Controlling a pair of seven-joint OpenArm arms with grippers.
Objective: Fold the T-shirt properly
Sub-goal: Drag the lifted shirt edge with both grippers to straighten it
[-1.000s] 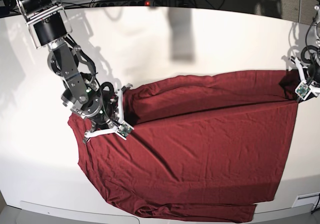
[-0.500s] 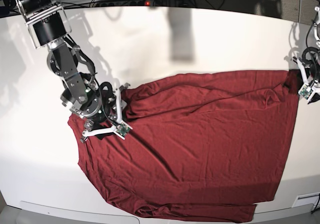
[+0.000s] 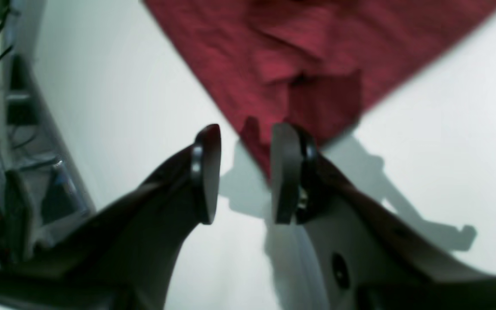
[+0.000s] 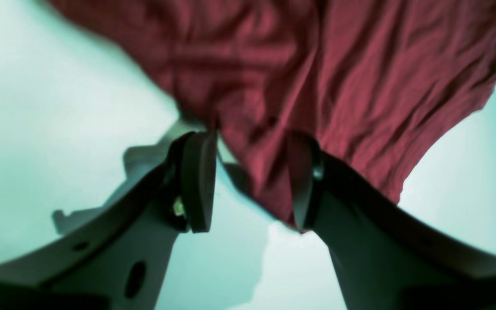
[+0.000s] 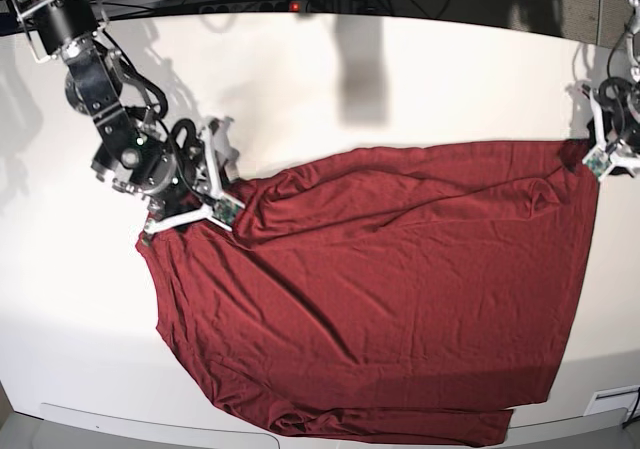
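Note:
The dark red T-shirt (image 5: 400,289) lies spread out and wrinkled over the white table (image 5: 300,79). My right gripper (image 5: 185,184) is at the shirt's left upper corner. In the right wrist view it (image 4: 250,181) is open, and the shirt (image 4: 274,86) lies on the table below the empty jaws. My left gripper (image 5: 603,154) is at the shirt's right upper corner. In the left wrist view it (image 3: 246,172) is open, and the corner of the shirt (image 3: 299,51) points into the gap without being pinched.
Cables and a power strip (image 5: 290,7) run along the table's back edge. The shirt's lower hem (image 5: 400,424) lies near the table's front edge. Bare white table surrounds the shirt at the back and left.
The arm with the right wrist camera has moved up and left, still near the shirt's left corner. The left gripper drew back slightly. The shirt's upper fold has flattened.

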